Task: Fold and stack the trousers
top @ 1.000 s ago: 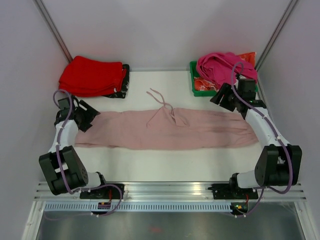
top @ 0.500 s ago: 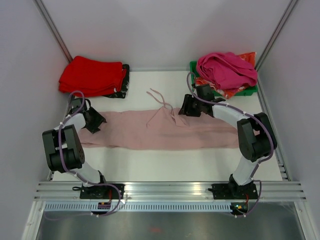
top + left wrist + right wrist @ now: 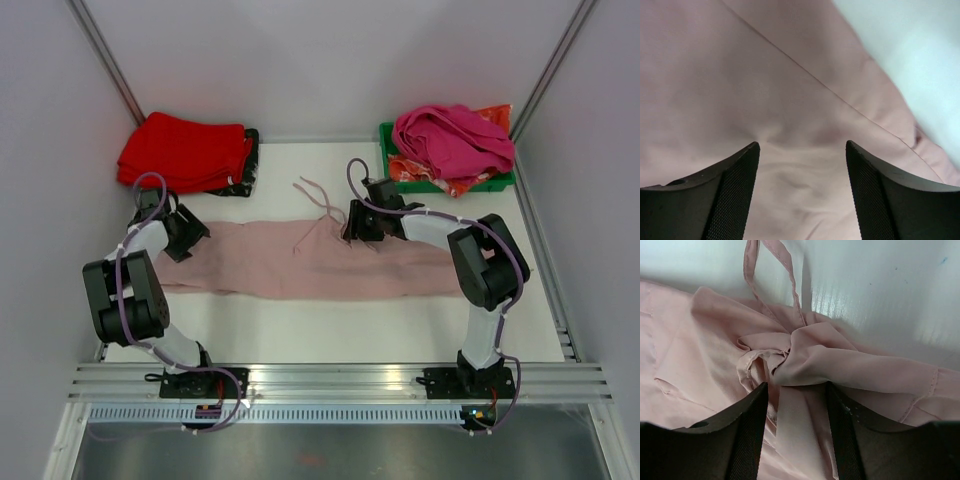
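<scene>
Seen from above, left to right. At the far-left back corner: red folded clothes (image 3: 185,152) on the white table (image 3: 300,320). Just in front: left gripper (image 3: 182,238), arm folded back tight near the left wall, wrist tipped down over the left end of the trousers (image 3: 280,265). Up close: fingers (image 3: 730,200) spread wide, tips just above smooth pink cloth, a slight pucker between, not pinching.

Stretched lengthwise across mid-table: trousers as one long pale pink band, cords (image 3: 312,190) trailing toward the back.

Right of centre: right gripper (image 3: 356,232), arm reaching far leftward from its base, elbow bent above the right end of the cloth, wrist low at the bunched waistband. Up close: fingers (image 3: 747,440) apart on either side of a crumpled ridge of cloth; impossible to tell whether clamped.

Far-right back corner: green bin (image 3: 390,170) heaped with a magenta garment (image 3: 450,135).
</scene>
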`<state>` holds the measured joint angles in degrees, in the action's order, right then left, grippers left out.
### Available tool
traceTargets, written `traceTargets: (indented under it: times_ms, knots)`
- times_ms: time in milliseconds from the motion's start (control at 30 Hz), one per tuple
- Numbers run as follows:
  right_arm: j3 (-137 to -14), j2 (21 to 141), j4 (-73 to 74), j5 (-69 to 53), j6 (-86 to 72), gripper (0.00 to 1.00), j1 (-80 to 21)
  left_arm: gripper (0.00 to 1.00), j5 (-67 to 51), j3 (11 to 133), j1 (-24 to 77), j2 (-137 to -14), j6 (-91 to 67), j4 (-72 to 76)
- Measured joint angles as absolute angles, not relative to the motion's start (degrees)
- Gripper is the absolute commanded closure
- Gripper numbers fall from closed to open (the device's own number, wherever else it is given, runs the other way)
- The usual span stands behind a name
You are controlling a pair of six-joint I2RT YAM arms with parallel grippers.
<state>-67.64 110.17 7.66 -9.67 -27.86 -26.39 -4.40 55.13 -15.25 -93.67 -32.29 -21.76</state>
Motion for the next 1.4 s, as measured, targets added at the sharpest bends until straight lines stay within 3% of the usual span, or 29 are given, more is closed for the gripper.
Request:
traceTargets:
  times_ms: [267, 367, 467, 667, 867, 1033, 1267, 1400]
  knots:
    - [-68.7, 109.7, 9.7, -9.1, -27.3, 0.42, -26.5, 0.05, 0.6, 62.4, -16.4, -81.2, -30.5, -25.7]
    - [-69.9, 107.8, 12.6, -8.9, -26.6, 0.36, -26.4, 0.01, 2.4, 63.0, -18.3, -79.4, -30.6, -25.9]
    - [-71.6, 103.8, 15.0, -8.9, -25.7, 0.29, -26.4, 0.00, 3.2, 61.9, -21.1, -79.4, -31.2, -26.4]
    - [-74.2, 96.1, 15.3, -9.0, -24.3, 0.28, -26.4, 0.02, 2.9, 57.3, -26.8, -80.4, -33.4, -26.6]
    - [-73.3, 94.5, 15.1, -9.2, -23.7, 0.29, -26.4, 0.08, 2.1, 56.2, -28.6, -85.2, -33.4, -23.8]
    - [-70.9, 94.5, 15.3, -9.1, -23.8, 0.30, -26.4, 0.24, -2.1, 56.2, -28.6, -90.4, -33.3, -19.7]
    - [-70.0, 94.5, 15.3, -8.3, -23.8, 0.30, -26.4, 0.36, -3.6, 56.4, -28.6, -94.2, -33.9, -14.5]
    - [-69.0, 94.4, 15.1, -5.5, -24.3, 0.30, -26.4, 0.48, -3.7, 57.5, -28.6, -97.7, -34.8, -12.3]
